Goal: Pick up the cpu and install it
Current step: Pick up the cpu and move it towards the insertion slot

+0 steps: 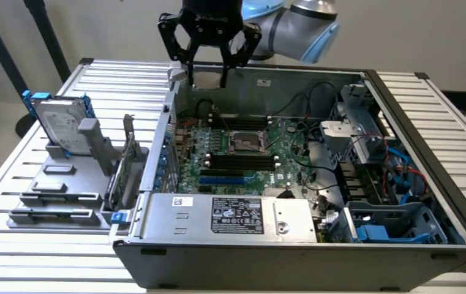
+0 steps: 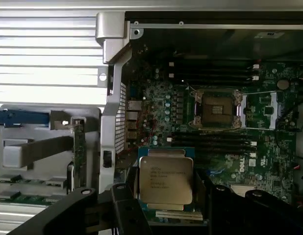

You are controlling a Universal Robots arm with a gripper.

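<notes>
Ok so the pick part looks done. The gripper (image 1: 208,72) has its jaws clamped on the edges of the cpu (image 2: 166,180), shiny lid facing up at the wrist camera. It hangs high over the left part of the open PC case (image 1: 428,122), well above the board. I'd call this the carry-over stage, with nothing seated yet.

The target is the CPU socket (image 2: 217,108) in the middle of the motherboard (image 1: 286,138). It looks open, with what I think is its load plate (image 2: 259,110) flipped off to one side. My guess is that seating calls for getting the chip square and flat over that socket, corners matched, then straight down with no tilt.

Tight spots are the RAM slots (image 1: 241,160) just beside the socket and the loose black cables (image 1: 315,104) near it. The power supply (image 1: 233,215) sits along the front edge. The hard drive (image 1: 57,122) in its blue frame stands on the rack outside the case, well apart.
</notes>
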